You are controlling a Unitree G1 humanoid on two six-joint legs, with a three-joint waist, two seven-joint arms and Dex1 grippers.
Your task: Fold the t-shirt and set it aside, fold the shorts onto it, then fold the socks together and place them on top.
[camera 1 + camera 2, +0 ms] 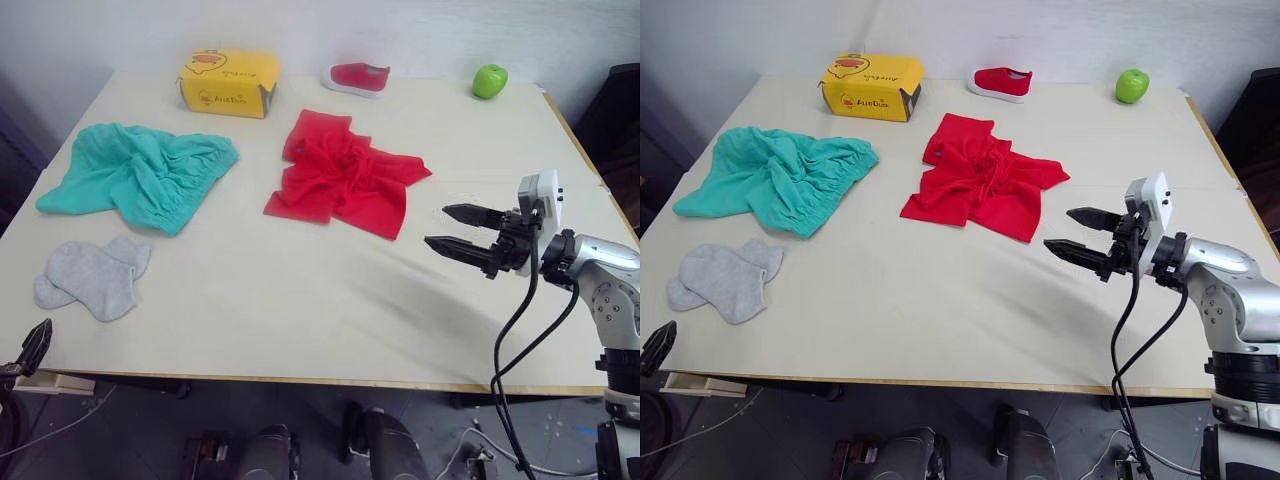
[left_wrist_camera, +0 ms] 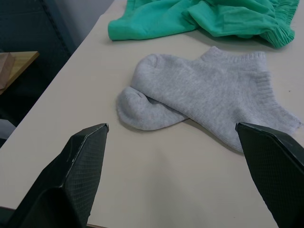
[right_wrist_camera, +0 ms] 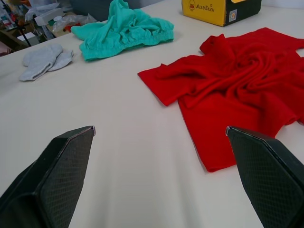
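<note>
Yellow box (image 1: pixel 230 83), shoe (image 1: pixel 357 76), apple (image 1: pixel 490 81) behind crumpled t-shirt (image 1: pixel 345 175), both hands spread, right hand (image 1: pixel 458 230) nr shirt, nothing between.

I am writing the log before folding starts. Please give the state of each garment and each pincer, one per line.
t-shirt: crumpled, unfolded, on the table.
shorts: wrinkled, unfolded, bunched up.
socks: lying overlapped, not folded together.
left pincer: open, empty, facing the socks.
right pincer: open, empty, beside the t-shirt.
</note>
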